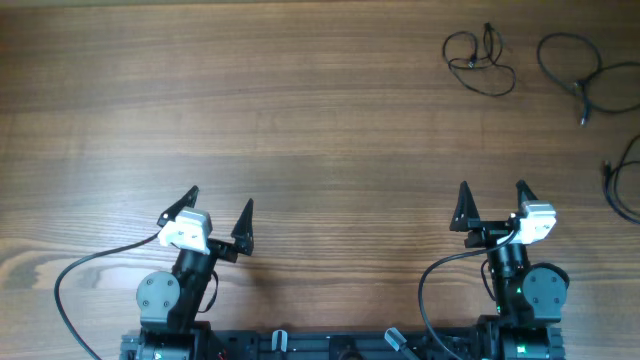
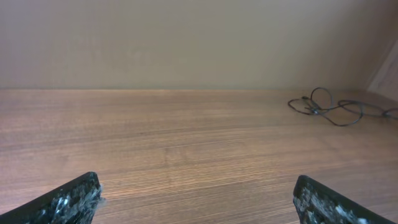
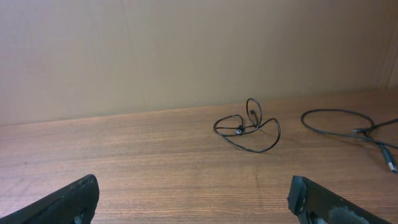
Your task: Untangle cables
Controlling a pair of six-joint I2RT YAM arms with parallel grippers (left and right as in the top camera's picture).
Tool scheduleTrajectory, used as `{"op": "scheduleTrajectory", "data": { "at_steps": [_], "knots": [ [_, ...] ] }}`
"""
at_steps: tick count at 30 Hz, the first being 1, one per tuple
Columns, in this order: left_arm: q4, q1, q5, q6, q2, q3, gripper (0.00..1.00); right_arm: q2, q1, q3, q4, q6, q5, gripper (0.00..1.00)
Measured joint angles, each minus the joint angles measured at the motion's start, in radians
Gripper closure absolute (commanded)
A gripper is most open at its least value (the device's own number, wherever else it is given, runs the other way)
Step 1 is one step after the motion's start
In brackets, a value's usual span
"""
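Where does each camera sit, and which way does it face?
Overhead: above the table, looking straight down; left gripper and right gripper, both open, at the bottom edge; cables top right.
Left wrist: low behind the left gripper, looking forward across the table; its fingers in the bottom corners; cables far right.
Right wrist: low behind the right gripper, looking forward; its fingers in the bottom corners; looped cable ahead.
Shared: overhead and right wrist both show the looped cable.
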Motion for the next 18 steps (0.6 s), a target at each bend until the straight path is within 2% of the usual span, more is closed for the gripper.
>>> {"op": "scheduleTrajectory", "data": {
  "at_steps": [3,8,18],
  "knots": [
    [-0.002,0.000,-0.020,0.012,0.000,0.000,0.00,0.000,0.000,0.000,0.000,0.000,0.000,0.00],
    [-0.013,0.000,-0.138,-0.093,0.000,0.000,0.00,0.000,0.000,0.000,0.000,0.000,0.000,0.00],
    [-0.015,0.000,-0.164,-0.106,0.000,0.000,0.00,0.000,0.000,0.000,0.000,0.000,0.000,0.00]
  ]
}}
